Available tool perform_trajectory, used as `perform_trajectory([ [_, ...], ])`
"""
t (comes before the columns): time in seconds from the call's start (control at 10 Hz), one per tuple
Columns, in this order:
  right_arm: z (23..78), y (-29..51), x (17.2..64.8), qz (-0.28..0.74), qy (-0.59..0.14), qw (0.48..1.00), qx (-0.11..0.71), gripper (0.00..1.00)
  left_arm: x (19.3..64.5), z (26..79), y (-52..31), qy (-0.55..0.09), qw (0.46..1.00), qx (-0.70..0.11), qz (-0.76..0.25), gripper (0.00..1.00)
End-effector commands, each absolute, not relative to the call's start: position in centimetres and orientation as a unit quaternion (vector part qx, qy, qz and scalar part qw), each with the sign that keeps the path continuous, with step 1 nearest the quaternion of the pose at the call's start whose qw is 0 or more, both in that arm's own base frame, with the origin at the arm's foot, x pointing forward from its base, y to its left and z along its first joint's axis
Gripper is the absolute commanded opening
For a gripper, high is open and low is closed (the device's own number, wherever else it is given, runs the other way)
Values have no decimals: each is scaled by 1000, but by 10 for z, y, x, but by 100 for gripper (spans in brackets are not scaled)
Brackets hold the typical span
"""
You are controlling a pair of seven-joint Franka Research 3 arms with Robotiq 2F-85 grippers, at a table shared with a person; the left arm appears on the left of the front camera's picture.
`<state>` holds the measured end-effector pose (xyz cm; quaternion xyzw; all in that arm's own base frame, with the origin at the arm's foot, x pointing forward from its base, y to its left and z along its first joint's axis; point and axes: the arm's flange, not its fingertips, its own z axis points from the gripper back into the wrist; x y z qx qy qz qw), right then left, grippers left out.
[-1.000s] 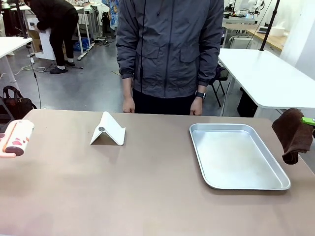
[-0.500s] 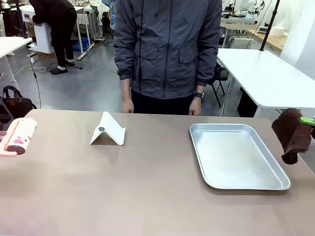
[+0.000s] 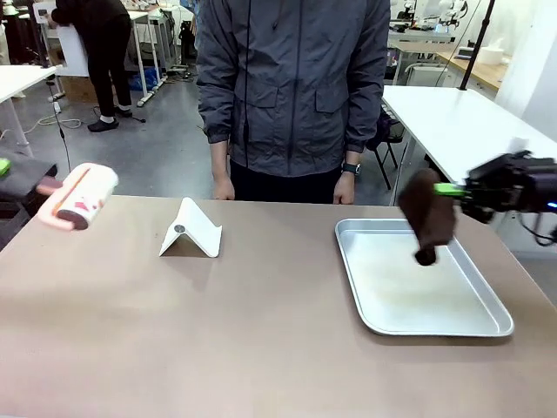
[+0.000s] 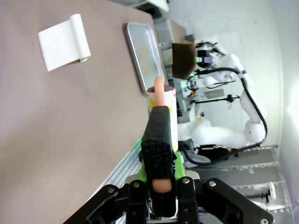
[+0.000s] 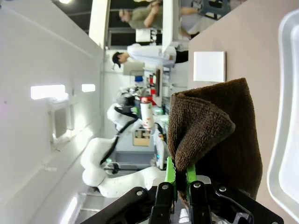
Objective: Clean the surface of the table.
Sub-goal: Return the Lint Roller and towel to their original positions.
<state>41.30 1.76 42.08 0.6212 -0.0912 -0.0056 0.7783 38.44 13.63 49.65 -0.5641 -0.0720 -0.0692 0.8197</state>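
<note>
Left end effector [image 4: 161, 184]: clamped on the pink handle of a lint roller [image 3: 80, 196], held in the air over the left end of the bench.
Right end effector [image 5: 179, 186]: pinched tight on a brown cloth [image 3: 428, 218], which hangs over the far part of the metal tray [image 3: 452, 315].
Bench [image 3: 218, 340]: brownish-tan top, spanning the foreground.
Tray: lying flat on the right part of the bench.
White folded stand [image 3: 191, 230]: upright on the bench, left of centre.
Person [image 3: 291, 87]: standing at the far edge, hands down by the sides.

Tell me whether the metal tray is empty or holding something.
Empty. The tray's bare bottom shows; the brown cloth hangs above it, pinched in the right gripper.
</note>
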Motion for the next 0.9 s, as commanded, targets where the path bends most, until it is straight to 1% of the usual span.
perform_trajectory([
  [0.0, 422, 91, 433, 24, -84, 801, 593, 10, 397, 529, 84, -72, 862, -500, -41, 22],
  [0.1, 416, 129, 438, 46, -58, 808, 585, 10, 405, 542, 56, -61, 883, -464, -30, 22],
  [0.2, 410, 160, 441, 48, -46, 809, 584, 10, 413, 552, 36, -68, 903, -424, -16, 22],
  [0.3, 401, 187, 447, 44, -31, 808, 586, 10, 420, 563, 14, -84, 916, -393, 0, 22],
  [0.4, 389, 206, 451, 21, -32, 814, 579, 10, 424, 567, -7, -79, 925, -372, -9, 22],
  [0.7, 347, 228, 478, -49, -20, 834, 549, 10, 449, 558, -78, -73, 953, -295, 13, 22],
  [0.8, 335, 226, 485, -78, -31, 841, 535, 10, 457, 555, -96, -71, 955, -286, 18, 22],
])
